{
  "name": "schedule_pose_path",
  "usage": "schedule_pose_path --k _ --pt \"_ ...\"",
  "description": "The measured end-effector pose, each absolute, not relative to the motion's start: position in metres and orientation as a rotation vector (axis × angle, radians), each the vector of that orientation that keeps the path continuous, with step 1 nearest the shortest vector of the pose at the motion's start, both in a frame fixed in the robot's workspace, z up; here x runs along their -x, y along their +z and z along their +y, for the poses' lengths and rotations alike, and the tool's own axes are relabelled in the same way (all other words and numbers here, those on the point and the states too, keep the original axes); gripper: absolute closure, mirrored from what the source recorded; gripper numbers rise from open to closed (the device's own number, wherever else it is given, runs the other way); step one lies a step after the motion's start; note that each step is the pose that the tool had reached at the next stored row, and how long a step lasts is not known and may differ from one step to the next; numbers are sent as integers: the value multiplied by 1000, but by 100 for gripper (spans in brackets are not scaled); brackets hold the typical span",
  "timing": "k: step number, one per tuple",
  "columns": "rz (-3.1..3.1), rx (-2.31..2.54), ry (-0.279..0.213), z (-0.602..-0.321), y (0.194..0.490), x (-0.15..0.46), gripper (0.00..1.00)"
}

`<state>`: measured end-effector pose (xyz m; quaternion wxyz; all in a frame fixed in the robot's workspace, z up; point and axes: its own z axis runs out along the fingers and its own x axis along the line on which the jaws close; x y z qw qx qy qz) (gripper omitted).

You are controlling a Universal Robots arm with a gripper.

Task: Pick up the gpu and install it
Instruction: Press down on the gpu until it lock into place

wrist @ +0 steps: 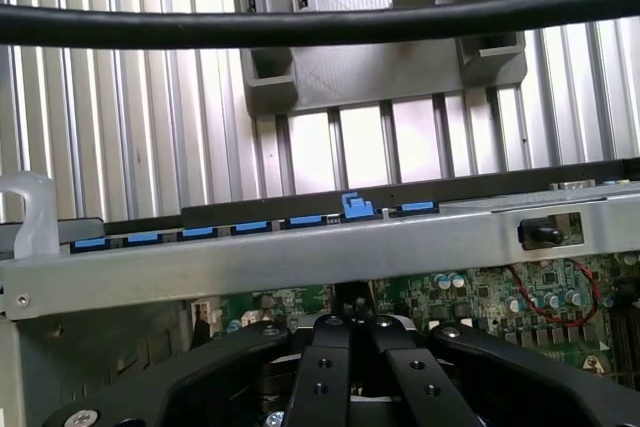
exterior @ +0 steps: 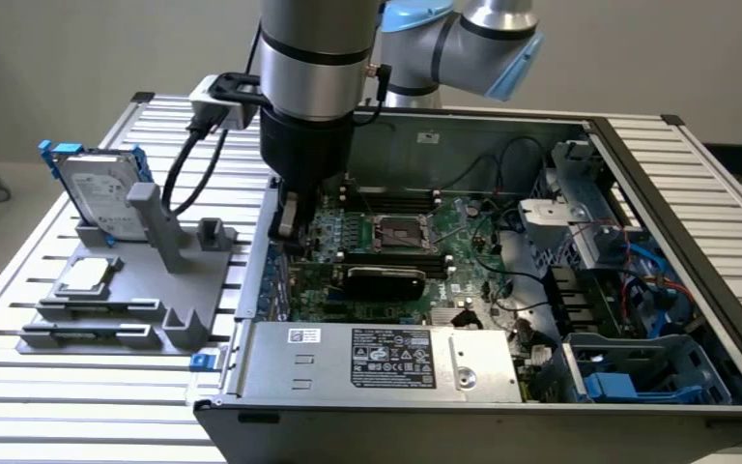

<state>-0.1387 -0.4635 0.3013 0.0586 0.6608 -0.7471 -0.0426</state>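
Note:
The gpu [exterior: 385, 280] shows its black rounded shroud inside the open computer case, on the green motherboard [exterior: 468, 227] just below the CPU socket. My gripper [exterior: 294, 242] reaches down into the case at the exterior view's left end of the gpu, close to the case's rear wall. In the wrist view its two black fingers [wrist: 322, 367] lie together, so the gripper [wrist: 350, 332] is shut with no gap. A dark rounded shape sits under them. They do not pinch the gpu's edge.
A grey fixture [exterior: 152, 280] on the slatted table holds a silver hard drive in a blue frame [exterior: 98, 193] and a small silver chip [exterior: 88, 275]. The power supply [exterior: 385, 360], cables and blue drive bays [exterior: 642, 372] crowd the case. A black cable [wrist: 320, 22] crosses the wrist view.

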Motion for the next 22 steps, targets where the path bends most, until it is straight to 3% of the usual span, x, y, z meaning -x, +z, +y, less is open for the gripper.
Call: schedule_pose_path --k 22 --pt "-2249 -1977 -159 -462 301 139 89"
